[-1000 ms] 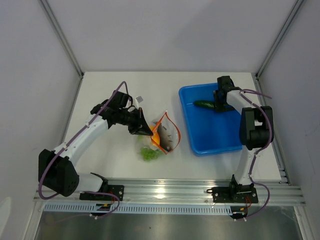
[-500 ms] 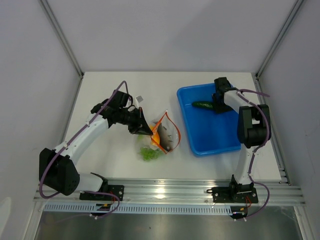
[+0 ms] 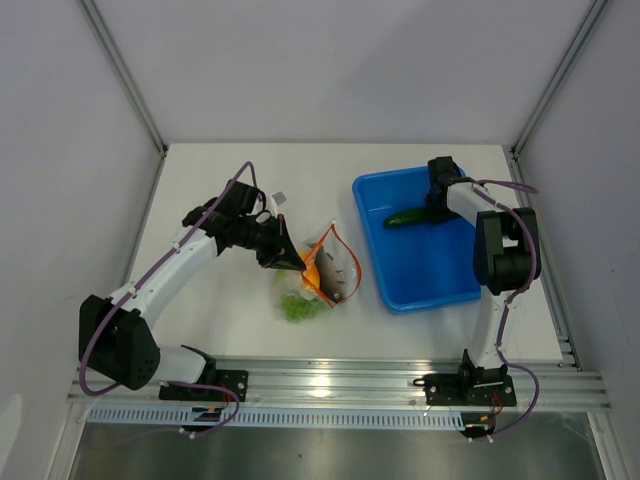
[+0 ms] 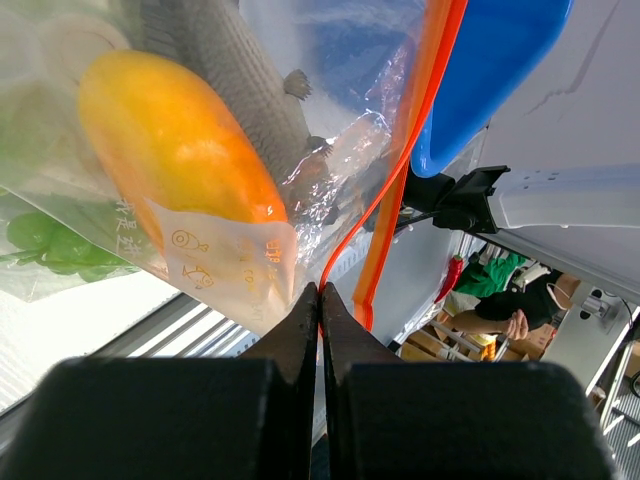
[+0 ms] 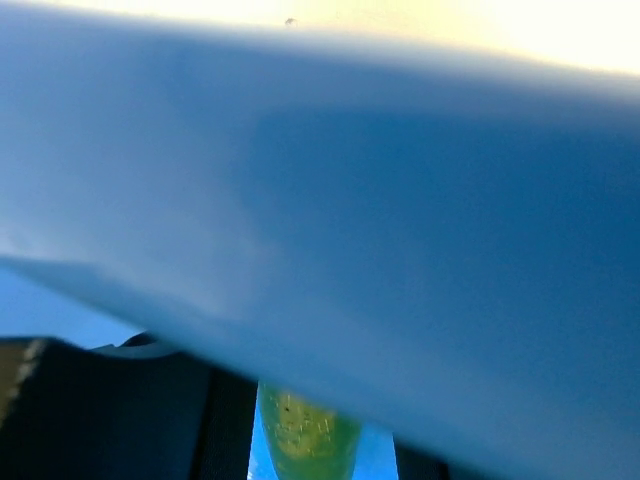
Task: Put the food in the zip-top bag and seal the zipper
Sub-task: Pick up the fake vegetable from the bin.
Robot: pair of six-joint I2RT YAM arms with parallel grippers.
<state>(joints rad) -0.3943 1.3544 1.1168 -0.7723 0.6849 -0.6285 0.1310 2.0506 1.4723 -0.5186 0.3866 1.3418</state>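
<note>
The task is looking more than half done. The zip-top bag [image 3: 338, 268], lying mid-table [image 3: 220, 180], is already holding a yellow-orange piece [image 4: 170, 140], a grey fish [image 4: 225, 60] and, it seems, green pieces [image 3: 297, 308]. Its orange zipper [image 4: 400, 200] is gaping unsealed. The left hand [image 4: 320, 290] is closed, pinching the bag's mouth. At 3 o'clock from the bag, a green cucumber [image 3: 405, 217] is lying in the blue tray [image 3: 420, 300] between the right hand [image 3: 437, 200] fingers, and I cannot tell if they are gripping it. Plain grey walls are surrounding the white table.
</note>
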